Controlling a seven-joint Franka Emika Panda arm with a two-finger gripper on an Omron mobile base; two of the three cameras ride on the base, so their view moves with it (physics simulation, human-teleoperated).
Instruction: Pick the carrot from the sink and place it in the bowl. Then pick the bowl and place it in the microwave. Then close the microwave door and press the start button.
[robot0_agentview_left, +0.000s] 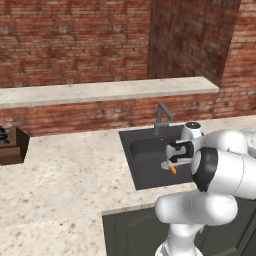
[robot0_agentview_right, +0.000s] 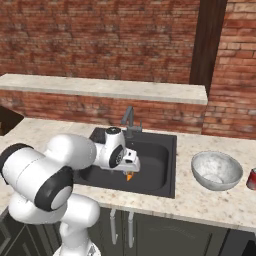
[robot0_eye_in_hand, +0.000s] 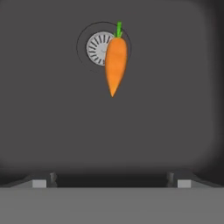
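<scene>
We see a bright orange carrot (robot0_eye_in_hand: 116, 63) with a green top, a dark charcoal sink (robot0_agentview_right: 150, 165) with a ribbed silver drain (robot0_eye_in_hand: 97, 48), a mottled pale grey bowl (robot0_agentview_right: 216, 171), a speckled beige tabletop (robot0_agentview_left: 60, 185), and red brick walls (robot0_agentview_left: 75, 40).

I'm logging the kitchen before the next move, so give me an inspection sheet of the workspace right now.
Surface: speckled beige counter around the dark sink.
Job's things: carrot in the sink, overlapping the edge of the drain; bowl upright on the counter right of the sink.
Clutter: red can beside the bowl; dark box at far left.
Grippers: gripper above the carrot, jaws wide open, holding nothing.
Cables: nothing seen.
Surroundings: faucet, stone ledge, brick wall.
</scene>
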